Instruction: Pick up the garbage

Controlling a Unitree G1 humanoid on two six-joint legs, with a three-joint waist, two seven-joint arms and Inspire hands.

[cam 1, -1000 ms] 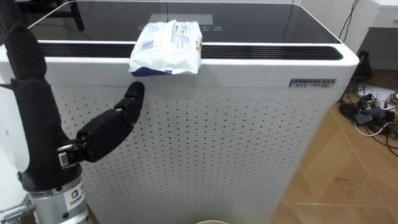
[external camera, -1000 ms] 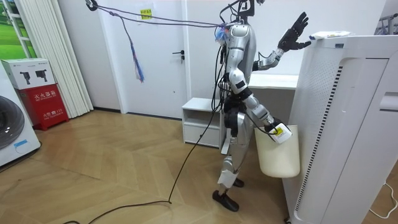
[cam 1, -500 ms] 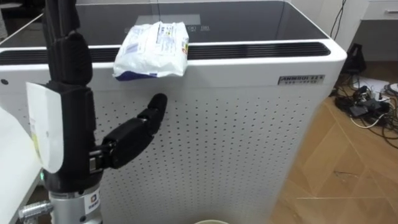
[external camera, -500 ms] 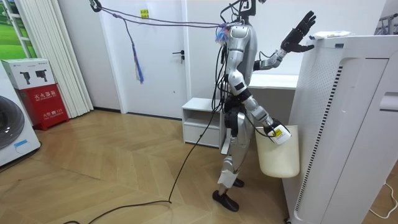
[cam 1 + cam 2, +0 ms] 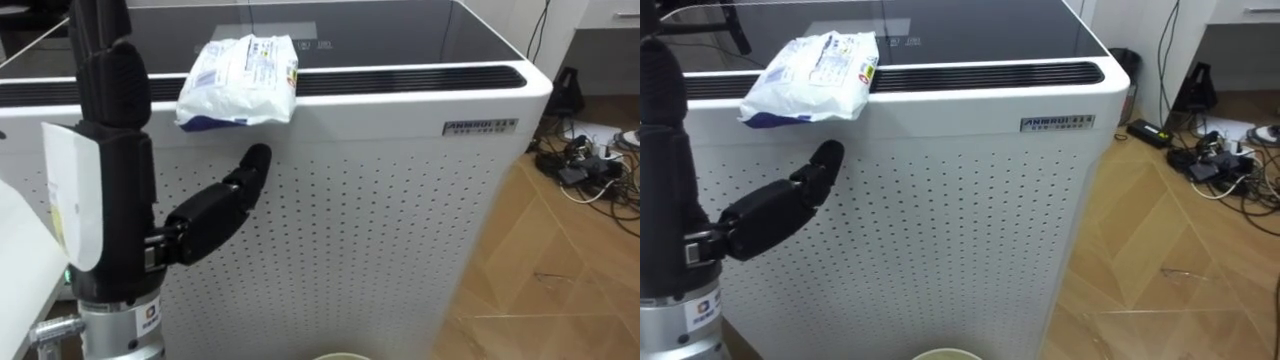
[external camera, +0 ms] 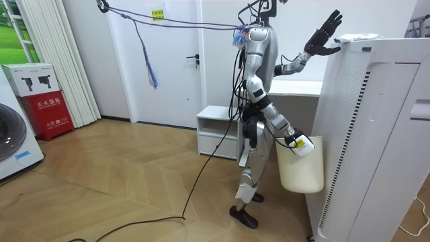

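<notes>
A cream waste bin (image 6: 300,167), its inside hidden, hangs at the right hand (image 6: 296,142), whose fingers cannot be made out, while the left hand (image 5: 213,207), fingers straight and spread, is raised just left of the crumpled white-and-blue packet (image 5: 240,68) lying on the front top edge of the white perforated air purifier (image 5: 400,200) on the wooden floor (image 5: 560,270).
</notes>
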